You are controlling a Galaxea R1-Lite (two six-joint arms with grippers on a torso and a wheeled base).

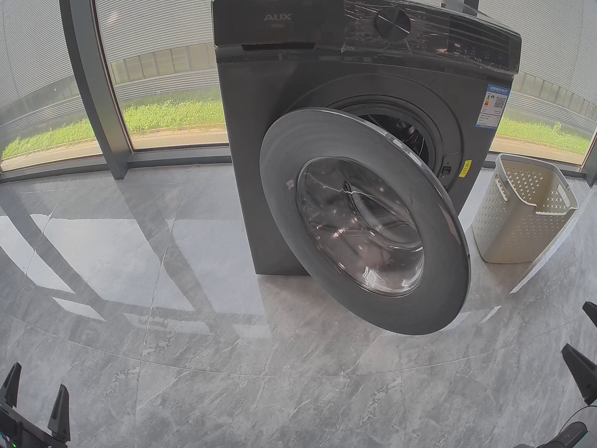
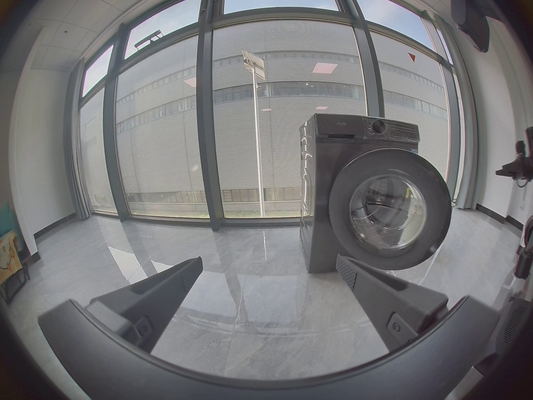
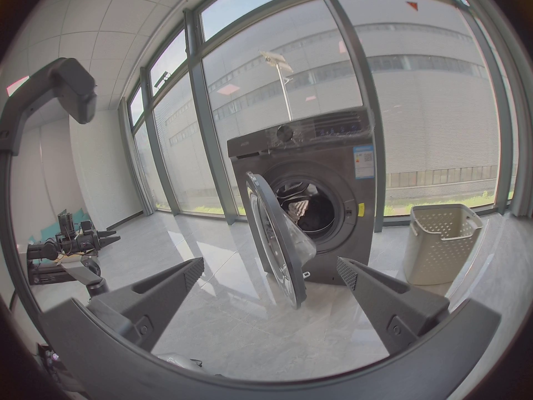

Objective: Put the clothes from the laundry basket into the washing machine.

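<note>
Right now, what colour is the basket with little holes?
Cream. The perforated plastic laundry basket shows best in the head view.

Open door hides most of the drum from the head view

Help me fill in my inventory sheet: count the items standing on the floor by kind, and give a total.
Washing machine: 1
Laundry basket: 1
Total: 2
</note>
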